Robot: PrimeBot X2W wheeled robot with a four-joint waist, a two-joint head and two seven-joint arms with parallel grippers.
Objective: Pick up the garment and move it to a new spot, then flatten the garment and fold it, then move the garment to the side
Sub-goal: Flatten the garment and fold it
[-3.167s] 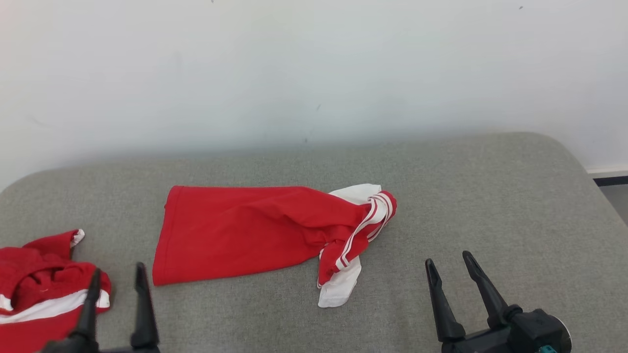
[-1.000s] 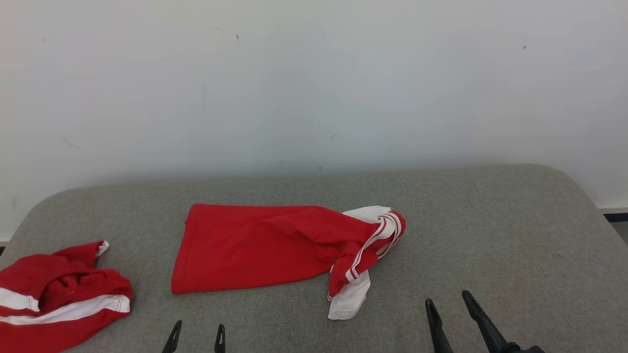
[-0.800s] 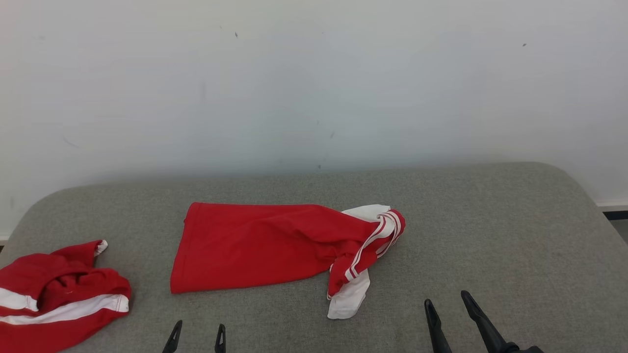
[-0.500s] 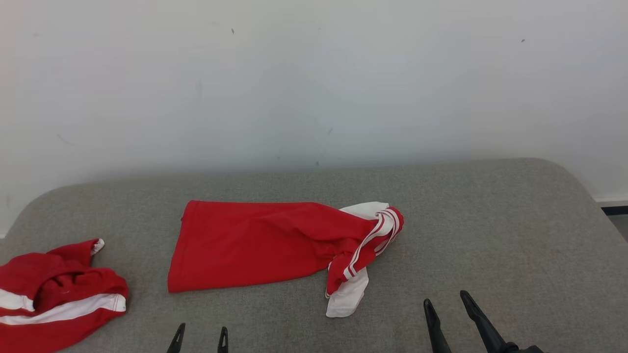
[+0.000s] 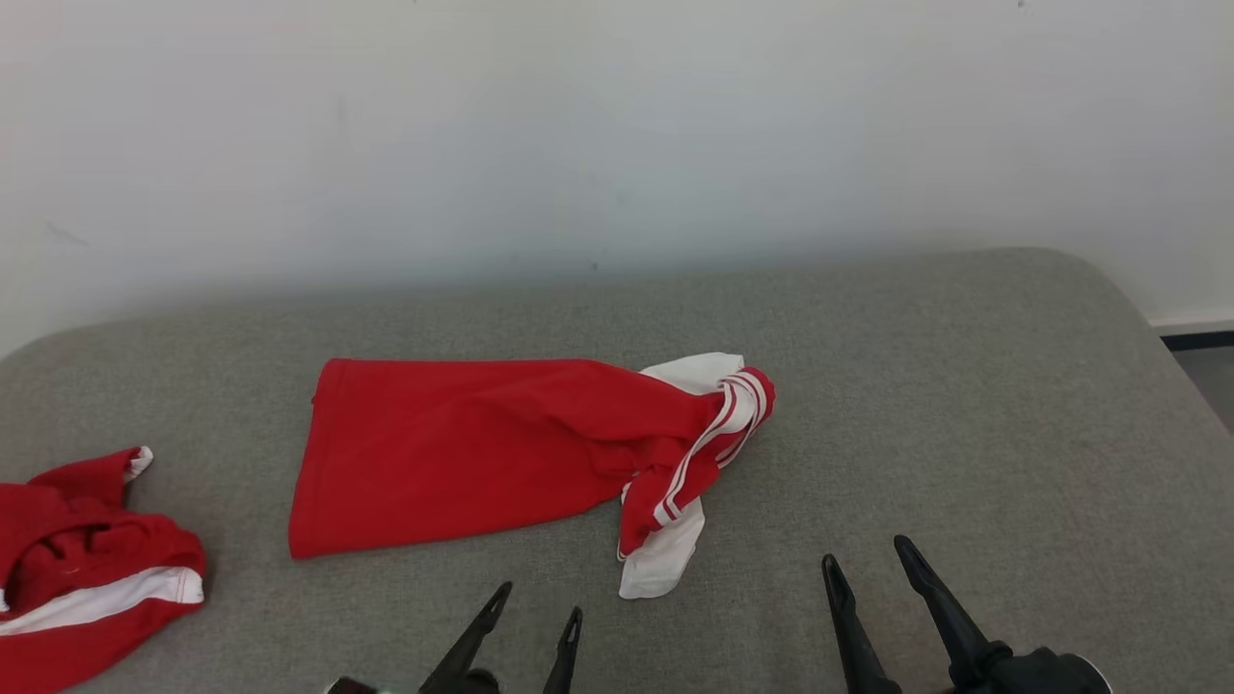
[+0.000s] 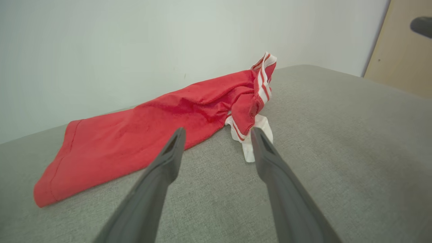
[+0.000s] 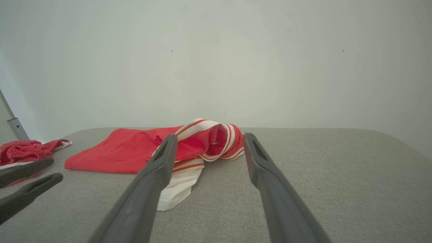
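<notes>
The garment [image 5: 463, 453], soft red knit with white striped trim bunched at its 3 o'clock end, lies wrinkled at the centre of the grey woven cushion [image 5: 964, 405]. Left gripper [image 5: 540, 598] at 6 o'clock and right gripper [image 5: 865, 549] at 4 o'clock: jaws apart, empty. A 2nd crumpled red-and-white heap [image 5: 87, 569] sits at 8 o'clock.

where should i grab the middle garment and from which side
Probably best to pinch the striped end of the garment, coming from the near side with the open left gripper. That end stands up in bunched folds, while the rest lies flat.
</notes>
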